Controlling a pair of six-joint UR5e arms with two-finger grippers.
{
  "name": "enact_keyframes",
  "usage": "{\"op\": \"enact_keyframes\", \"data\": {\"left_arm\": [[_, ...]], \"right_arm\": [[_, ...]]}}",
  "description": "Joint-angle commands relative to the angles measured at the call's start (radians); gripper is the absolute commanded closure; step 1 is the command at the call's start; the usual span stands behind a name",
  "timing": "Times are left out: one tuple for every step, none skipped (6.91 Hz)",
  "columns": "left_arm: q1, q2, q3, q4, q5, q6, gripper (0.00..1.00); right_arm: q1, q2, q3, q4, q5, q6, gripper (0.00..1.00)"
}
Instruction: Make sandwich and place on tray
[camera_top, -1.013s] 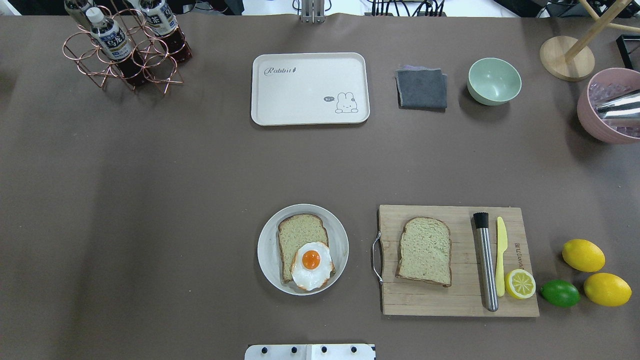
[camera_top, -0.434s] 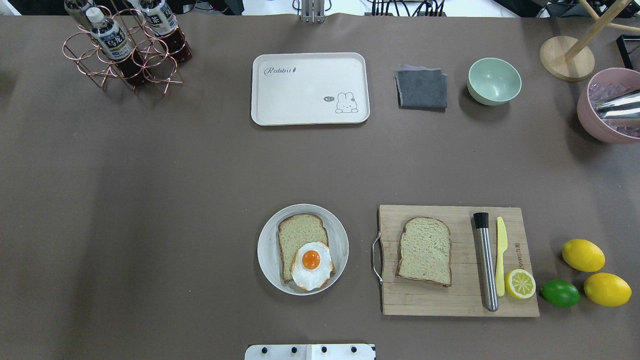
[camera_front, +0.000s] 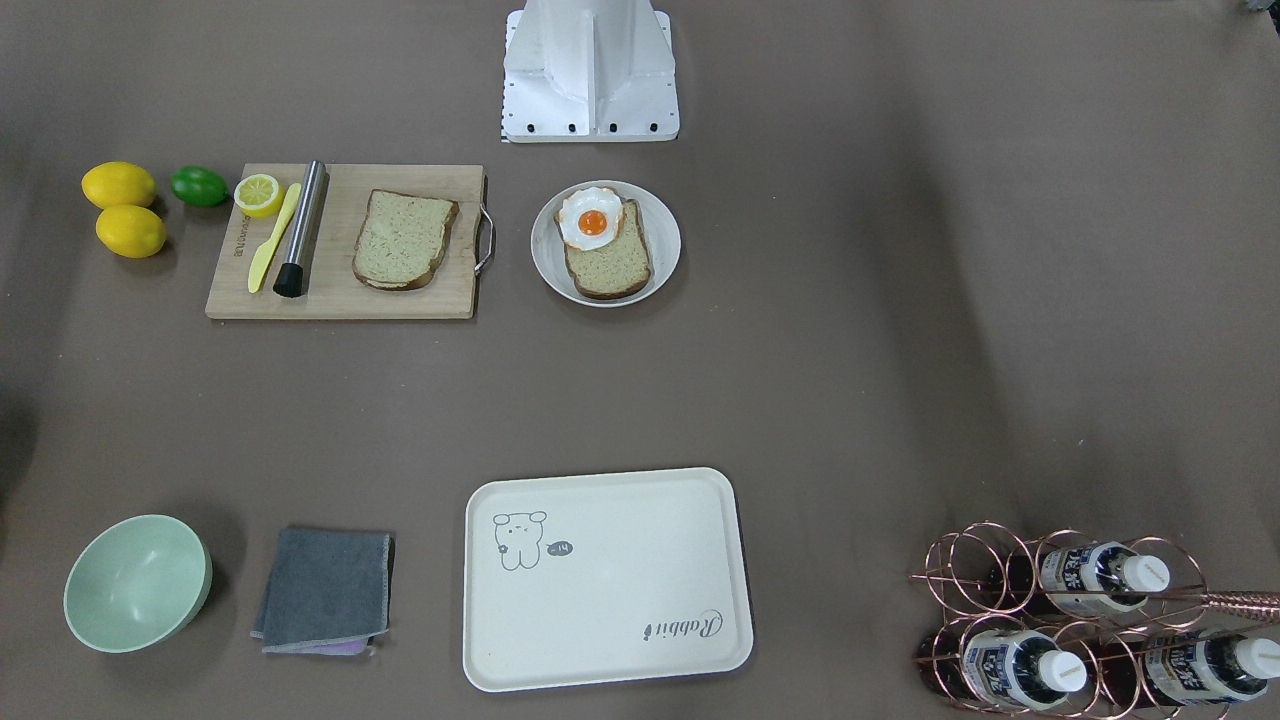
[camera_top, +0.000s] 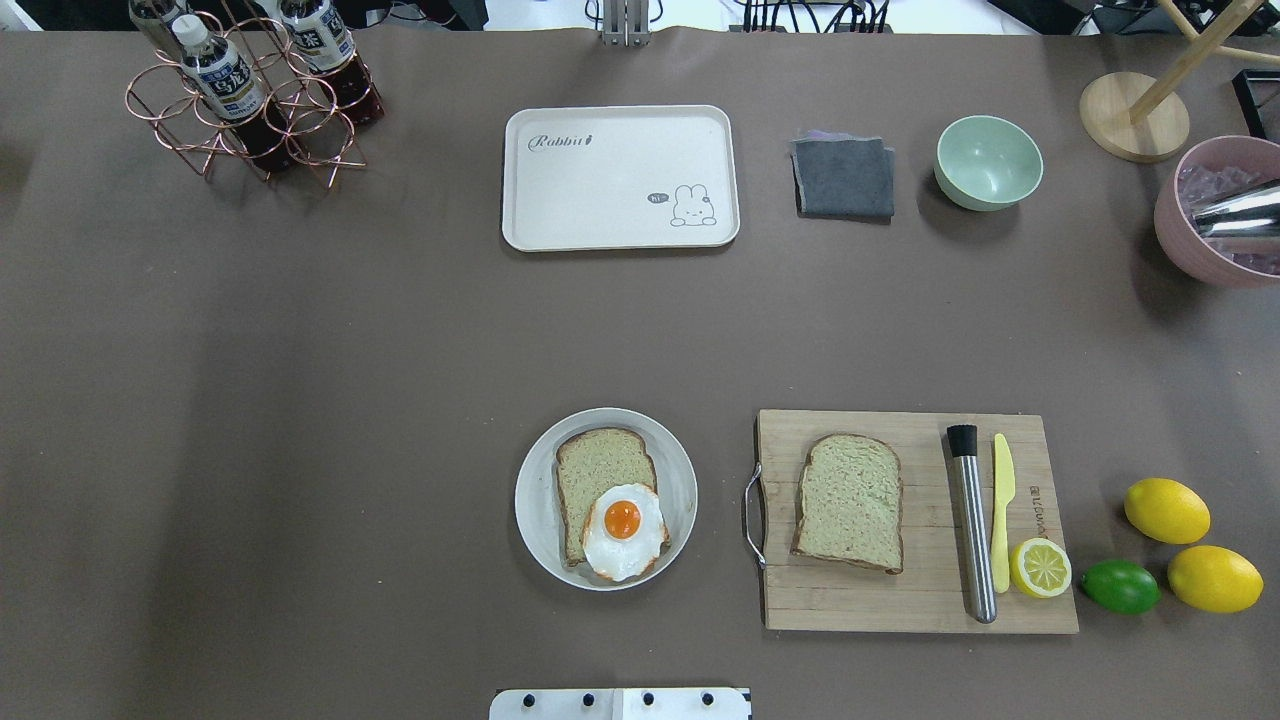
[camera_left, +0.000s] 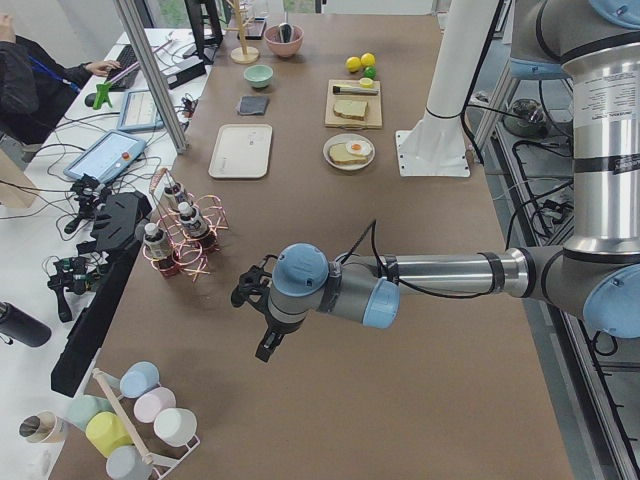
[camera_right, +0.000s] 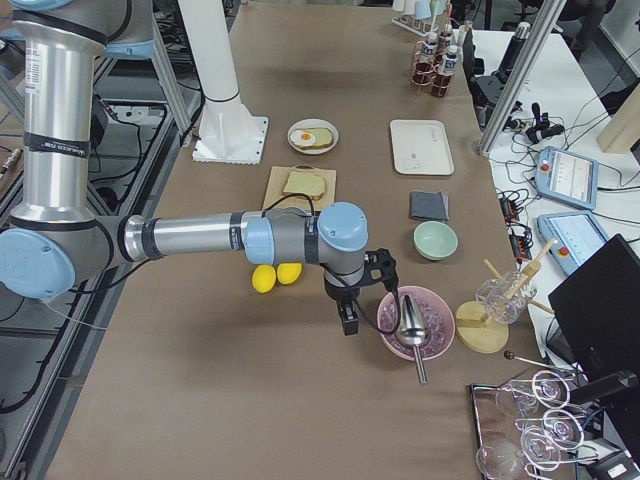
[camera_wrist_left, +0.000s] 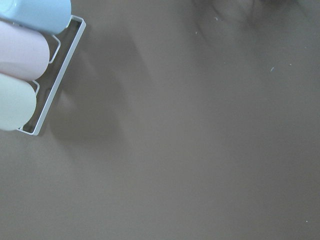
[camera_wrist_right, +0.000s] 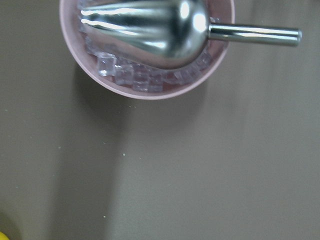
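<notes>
Lying in parts near the tabletop's robot-side edge, the sandwich is waiting unbuilt: one bread slice is sitting under the fried egg on the plate, the second slice on the cutting board, the tray bare by the far edge. The left gripper and right gripper are hanging downward over opposite ends; whether their fingers are apart or together I cannot tell.

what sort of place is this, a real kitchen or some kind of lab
Most likely a robotics lab staged as a kitchen: the left arm extends over a brown table, control tablets sit alongside, and the fried egg looks like a prop.
</notes>
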Motion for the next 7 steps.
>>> {"op": "enact_keyframes", "data": {"left_arm": [[0.002, 0.000, -0.013, -0.078, -0.058, -0.007, 0.01], [0.020, -0.050, -0.017, -0.102, -0.047, -0.001, 0.01], [0.040, -0.081, -0.023, -0.099, -0.055, -0.013, 0.01], [0.072, -0.089, -0.024, -0.100, -0.050, -0.044, 0.01], [0.138, -0.092, -0.041, -0.117, -0.058, -0.155, 0.01], [0.202, -0.092, -0.079, -0.169, -0.054, -0.347, 0.00], [0.288, -0.086, -0.101, -0.262, -0.049, -0.556, 0.00]], "right_arm": [[0.000, 0.001, 0.101, 0.001, 0.012, 0.051, 0.00], [-0.001, 0.024, 0.100, 0.001, 0.014, 0.050, 0.00], [-0.012, 0.036, 0.080, 0.001, 0.052, 0.042, 0.01], [-0.051, 0.037, 0.075, 0.039, 0.093, 0.060, 0.00], [-0.081, 0.032, 0.076, 0.105, 0.098, 0.189, 0.00], [-0.158, 0.030, 0.073, 0.210, 0.087, 0.388, 0.00], [-0.247, 0.026, 0.069, 0.325, 0.065, 0.575, 0.00]]}}
